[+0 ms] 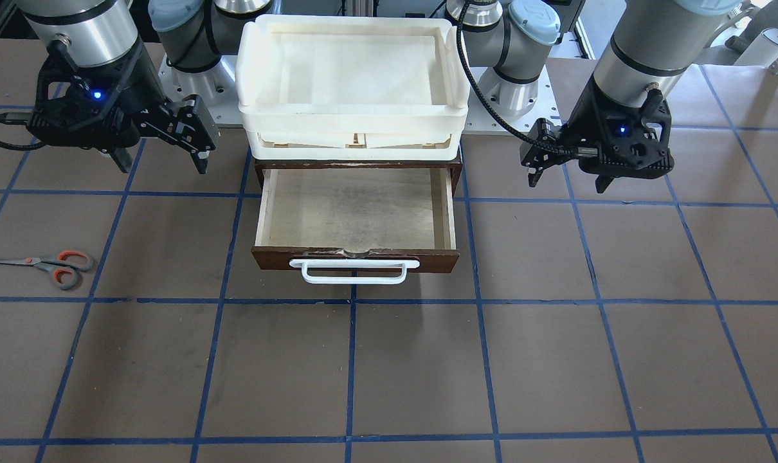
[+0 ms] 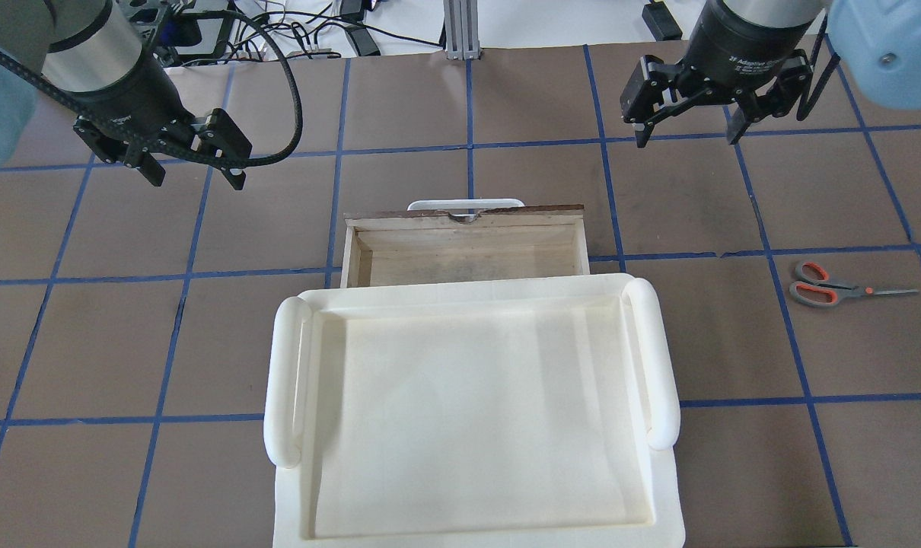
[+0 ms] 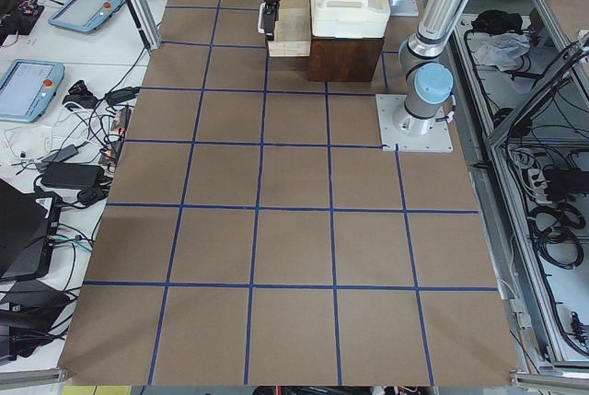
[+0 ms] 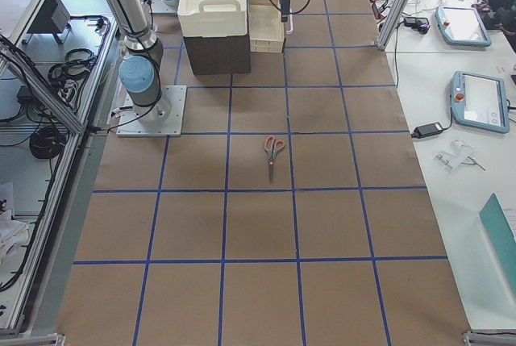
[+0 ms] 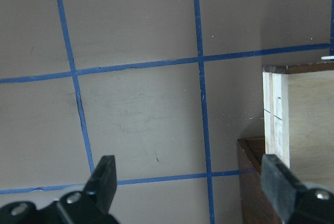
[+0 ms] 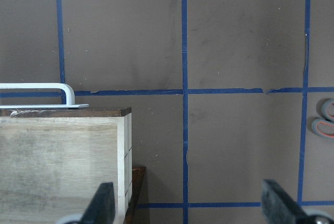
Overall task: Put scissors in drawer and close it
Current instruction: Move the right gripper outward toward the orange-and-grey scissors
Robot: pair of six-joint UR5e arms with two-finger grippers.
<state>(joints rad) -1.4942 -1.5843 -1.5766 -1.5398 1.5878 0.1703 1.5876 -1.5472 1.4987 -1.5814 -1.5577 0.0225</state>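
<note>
Though pulled open, apparently bare inside drawer [image 1: 450, 215]; scissors [image 1: 48, 263] out on table [image 1: 556, 360]; left gripper [image 2: 196, 181], right gripper [image 2: 687, 140] spread wide, empty.

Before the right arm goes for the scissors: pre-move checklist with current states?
1. Small grey scissors with orange-lined loop handles located: ok, lying flat on the table on the robot's right, blades shut.
2. Dark brown wooden drawer open: ok, pulled out, white bar handle facing away from the robot.
3. Drawer interior free: ok, nothing seen on its pale plywood floor.
4. Right end effector open and empty: ok.
5. Left end effector open and empty: ok, off to the drawer's side, not over it.
</note>
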